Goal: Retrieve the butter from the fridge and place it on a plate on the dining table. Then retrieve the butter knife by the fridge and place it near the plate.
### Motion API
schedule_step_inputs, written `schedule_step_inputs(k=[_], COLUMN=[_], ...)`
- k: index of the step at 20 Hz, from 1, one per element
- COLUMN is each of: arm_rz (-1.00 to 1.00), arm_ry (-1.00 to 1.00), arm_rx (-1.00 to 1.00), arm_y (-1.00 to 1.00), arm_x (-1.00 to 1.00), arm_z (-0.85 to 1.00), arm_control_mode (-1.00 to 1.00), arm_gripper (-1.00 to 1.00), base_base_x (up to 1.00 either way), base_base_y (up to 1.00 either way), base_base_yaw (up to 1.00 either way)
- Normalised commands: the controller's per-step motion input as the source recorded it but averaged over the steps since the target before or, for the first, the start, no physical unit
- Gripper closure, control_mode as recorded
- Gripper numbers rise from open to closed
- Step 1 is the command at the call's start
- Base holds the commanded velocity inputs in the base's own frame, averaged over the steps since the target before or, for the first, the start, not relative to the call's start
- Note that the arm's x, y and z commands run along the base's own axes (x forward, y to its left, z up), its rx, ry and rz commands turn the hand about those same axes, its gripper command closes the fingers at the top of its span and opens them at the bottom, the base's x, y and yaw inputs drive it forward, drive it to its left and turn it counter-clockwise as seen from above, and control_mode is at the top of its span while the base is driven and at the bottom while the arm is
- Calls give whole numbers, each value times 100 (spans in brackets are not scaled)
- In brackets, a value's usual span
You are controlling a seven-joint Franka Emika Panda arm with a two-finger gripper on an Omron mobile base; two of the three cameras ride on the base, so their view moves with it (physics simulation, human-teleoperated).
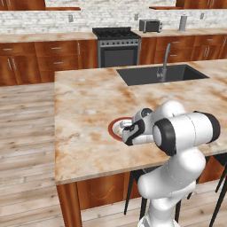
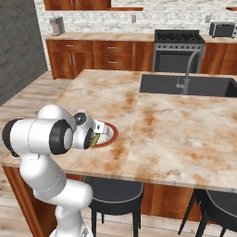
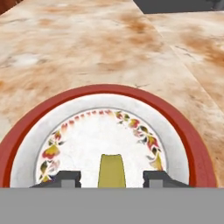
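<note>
Yellow-olive butter (image 3: pixel 110 170), at the bottom centre of the hand view over the plate (image 3: pixel 192 148), sits between the gripper (image 3: pixel 112 178) tips, gaps either side, apparently released; judged light, soft, best pinched mid-length.

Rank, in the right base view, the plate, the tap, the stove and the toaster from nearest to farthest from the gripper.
1. Plate: directly under the gripper, well in from the table's near edge.
2. Tap: by the sink, across the table to the right.
3. Stove: against the back wall, beyond the table.
4. Toaster: on the back counter, right of the stove.
</note>
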Motion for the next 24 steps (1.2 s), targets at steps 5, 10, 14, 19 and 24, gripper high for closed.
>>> schedule_step_inputs(k=[5,10,14,19,24], arm_rz=[0,0,0,0,0], arm_ry=[1,9,11,27,53], arm_rx=[0,0,0,0,0], arm_y=[0,0,0,0,-2], arm_x=[3,-4,-62,-63,-43], arm_z=[0,16,97,100,100], arm_control_mode=[-100,-100,-100,-100,-100], arm_gripper=[-100,-100,-100,-100,-100], base_base_x=[0,0,0,0,0], base_base_y=[0,0,0,0,0], base_base_yaw=[0,0,0,0,0])
